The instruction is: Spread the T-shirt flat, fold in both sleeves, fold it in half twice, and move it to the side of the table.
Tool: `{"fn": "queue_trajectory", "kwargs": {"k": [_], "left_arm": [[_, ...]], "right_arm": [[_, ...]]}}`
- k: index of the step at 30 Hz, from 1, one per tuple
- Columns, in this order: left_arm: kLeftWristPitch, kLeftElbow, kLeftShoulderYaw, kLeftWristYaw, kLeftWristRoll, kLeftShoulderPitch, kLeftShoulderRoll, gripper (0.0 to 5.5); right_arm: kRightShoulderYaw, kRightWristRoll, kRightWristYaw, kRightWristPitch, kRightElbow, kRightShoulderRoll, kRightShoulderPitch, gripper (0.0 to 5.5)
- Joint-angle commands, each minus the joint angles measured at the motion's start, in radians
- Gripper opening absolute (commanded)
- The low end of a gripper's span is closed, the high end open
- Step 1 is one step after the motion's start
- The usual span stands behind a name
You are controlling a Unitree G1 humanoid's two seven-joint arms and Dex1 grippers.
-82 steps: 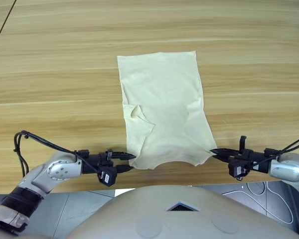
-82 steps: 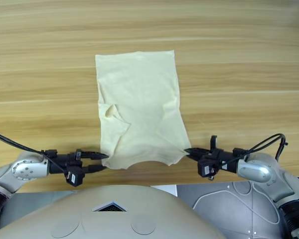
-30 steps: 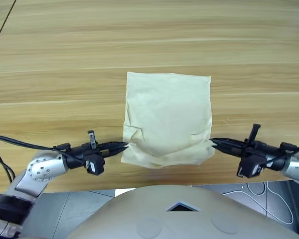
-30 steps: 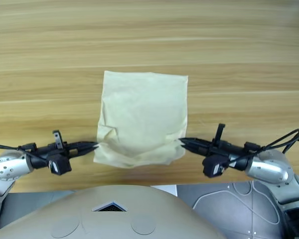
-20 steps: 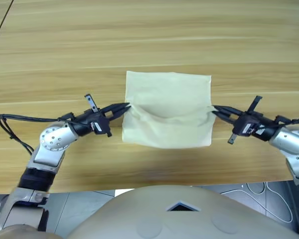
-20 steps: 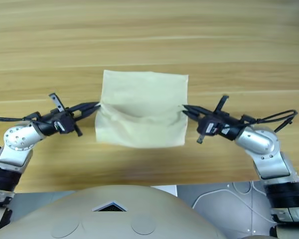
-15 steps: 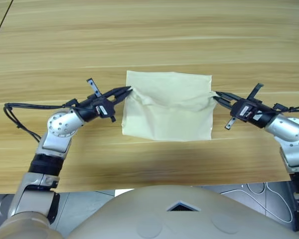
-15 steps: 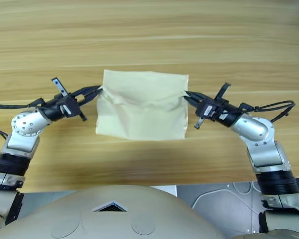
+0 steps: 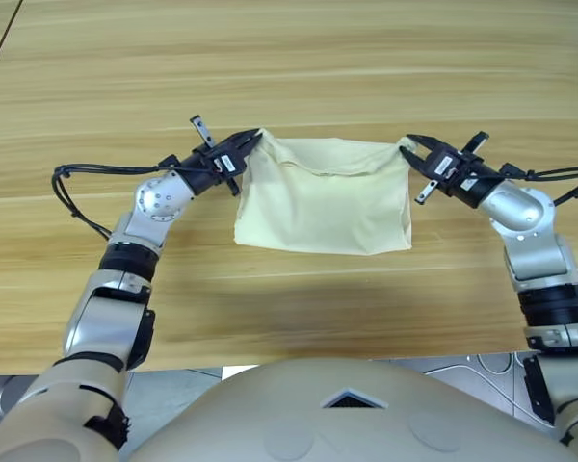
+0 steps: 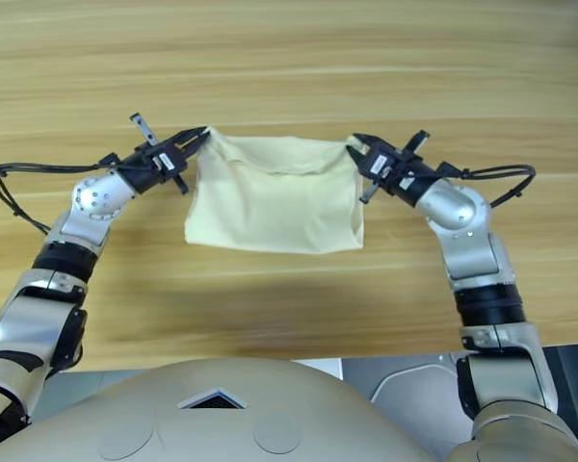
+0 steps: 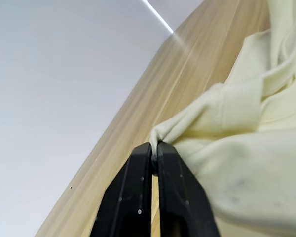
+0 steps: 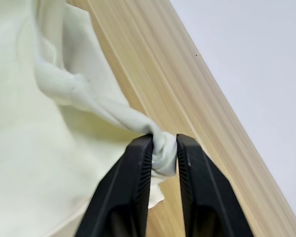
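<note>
Bright, even light from above covers the table (image 9: 289,58), and the raised T-shirt (image 9: 323,207) throws a soft, blurred shadow on the wood toward the table's near edge.

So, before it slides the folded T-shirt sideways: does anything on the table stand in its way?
Nothing visible does. The T-shirt is partly raised off the table, its far corners pinched by the left gripper and right gripper, and only wood shows to either side.

grey tiled floor (image 9: 183,377) lies along the near edge, with a thin pale cable (image 9: 482,366) on its right part. a plain white wall (image 11: 49,74) stands behind.
</note>
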Motion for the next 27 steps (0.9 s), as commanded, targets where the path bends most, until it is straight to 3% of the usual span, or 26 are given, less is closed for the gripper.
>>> {"fn": "queue_trajectory", "kwargs": {"k": [1,9,18,19,27], "left_arm": [[-0.007,0.139,-0.019,0.069,0.048,-0.087,-0.032,0.02],[0.027,0.355,-0.031,0.205,0.102,-0.195,-0.077,0.02],[0.182,0.493,-0.010,0.161,0.080,-0.256,-0.166,0.02],[0.197,0.499,-0.006,0.149,0.076,-0.262,-0.173,0.36],[0.314,0.519,0.075,0.198,0.027,-0.306,-0.175,1.63]], "right_arm": [[0.028,-0.069,-0.055,0.013,0.097,0.034,-0.066,0.87],[0.094,-0.189,-0.164,-0.018,0.306,0.089,-0.160,0.87],[0.142,-0.246,-0.246,-0.034,0.431,0.152,-0.198,2.45],[0.137,-0.235,-0.244,-0.038,0.415,0.157,-0.192,2.57],[0.128,-0.214,-0.237,-0.051,0.362,0.171,-0.179,3.98]]}}
